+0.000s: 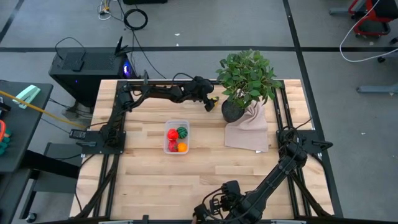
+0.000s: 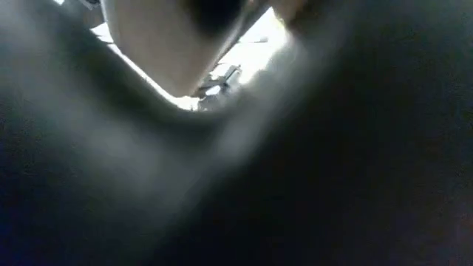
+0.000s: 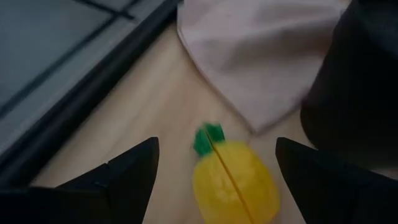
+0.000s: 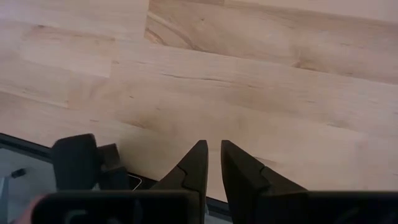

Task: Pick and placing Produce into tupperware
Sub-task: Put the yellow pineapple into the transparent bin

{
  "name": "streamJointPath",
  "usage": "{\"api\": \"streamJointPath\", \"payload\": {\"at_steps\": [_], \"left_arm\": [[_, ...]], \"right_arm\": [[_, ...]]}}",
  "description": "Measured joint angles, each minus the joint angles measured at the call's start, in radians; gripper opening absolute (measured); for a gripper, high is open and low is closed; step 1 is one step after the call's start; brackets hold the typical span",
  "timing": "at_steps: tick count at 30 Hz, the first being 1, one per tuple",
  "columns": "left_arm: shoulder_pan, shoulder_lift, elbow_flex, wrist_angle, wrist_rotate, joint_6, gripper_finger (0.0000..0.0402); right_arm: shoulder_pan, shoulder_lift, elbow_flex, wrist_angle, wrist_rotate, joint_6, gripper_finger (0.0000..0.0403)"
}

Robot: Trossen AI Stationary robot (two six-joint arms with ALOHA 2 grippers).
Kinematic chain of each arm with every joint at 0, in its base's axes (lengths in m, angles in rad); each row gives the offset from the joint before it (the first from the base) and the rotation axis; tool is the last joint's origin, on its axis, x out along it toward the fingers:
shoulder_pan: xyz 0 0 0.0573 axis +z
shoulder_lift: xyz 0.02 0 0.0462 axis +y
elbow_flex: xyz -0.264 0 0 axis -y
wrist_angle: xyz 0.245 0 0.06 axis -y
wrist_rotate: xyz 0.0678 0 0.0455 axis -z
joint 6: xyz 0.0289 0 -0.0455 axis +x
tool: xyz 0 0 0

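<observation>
The clear tupperware (image 1: 176,137) stands mid-table and holds two red pieces, a green and an orange piece of toy produce. A yellow toy fruit (image 3: 235,182) with a green leafy top lies on the wood near the far edge, beside the dark plant pot; in the high view the yellow fruit (image 1: 215,99) shows just past the left arm's tip. My left gripper (image 3: 216,150) is open, one finger on either side of the fruit without touching it. My right gripper (image 4: 213,150) is slightly open above bare wood at the table's near edge (image 1: 208,211).
A leafy plant in a dark pot (image 1: 233,109) stands right of the yellow fruit, on a beige cloth (image 1: 249,129) that spreads toward the near side. The table's dark frame rail (image 3: 74,106) runs close behind the fruit. The low view is blocked by a dark blurred shape.
</observation>
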Motion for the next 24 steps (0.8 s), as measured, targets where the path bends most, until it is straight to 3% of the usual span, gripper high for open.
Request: {"api": "streamJointPath", "payload": {"at_steps": [9, 18, 24], "left_arm": [[0.003, 0.019, 0.103, -0.296, 0.034, 0.068, 0.0329], [0.013, 0.026, 0.132, -0.327, 0.071, 0.090, 0.0328], [0.013, 0.026, 0.132, -0.344, 0.072, 0.161, 0.0306]], "right_arm": [[0.000, 0.000, 0.000, -0.001, 0.000, 0.000, 0.0050], [0.000, 0.000, 0.000, 0.000, 0.004, 0.000, 0.0050], [0.000, 0.000, 0.000, 0.000, 0.004, 0.000, 0.0050]]}}
